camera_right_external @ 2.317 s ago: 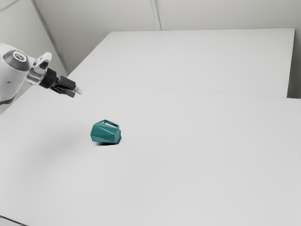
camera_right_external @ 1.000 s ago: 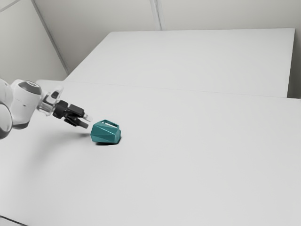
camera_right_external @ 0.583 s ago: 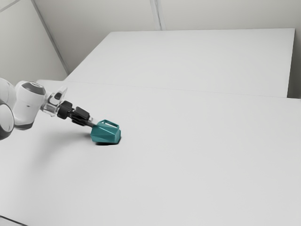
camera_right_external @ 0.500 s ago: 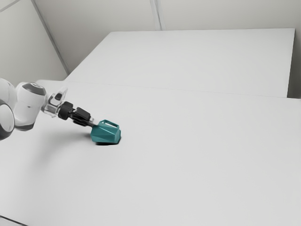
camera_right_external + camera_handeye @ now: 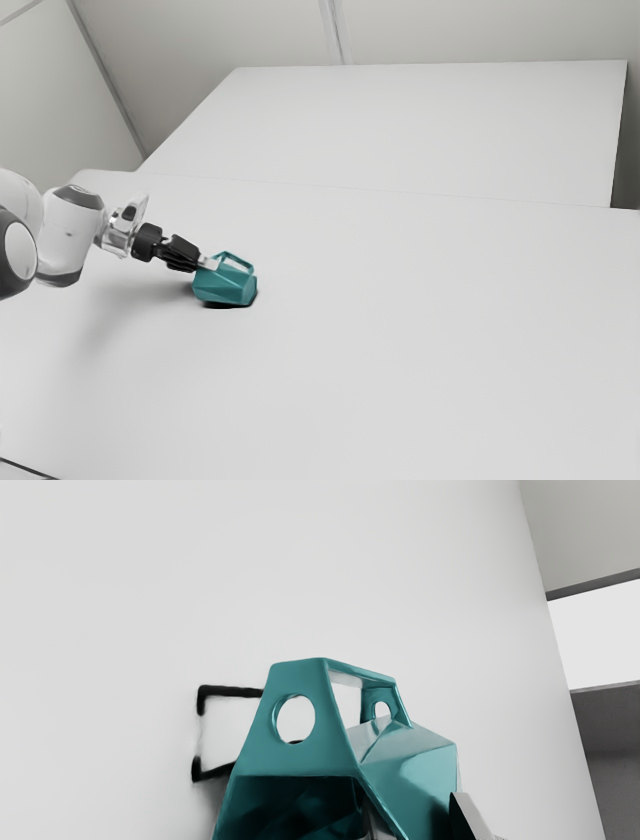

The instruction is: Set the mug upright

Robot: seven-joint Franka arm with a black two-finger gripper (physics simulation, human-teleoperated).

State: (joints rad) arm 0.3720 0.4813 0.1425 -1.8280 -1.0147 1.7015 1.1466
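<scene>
Mug: on its side on the desk, mouth toward me, handle uppermost.
Claw: narrow, pinching the mug's wall, one finger inside.
Mouth: lift snugly, swing it skyward.
Base: seat flat before I release.

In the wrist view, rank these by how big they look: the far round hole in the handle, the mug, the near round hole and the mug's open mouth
1. Mug
2. Open mouth, visible part
3. Near round hole
4. Far round hole
</scene>
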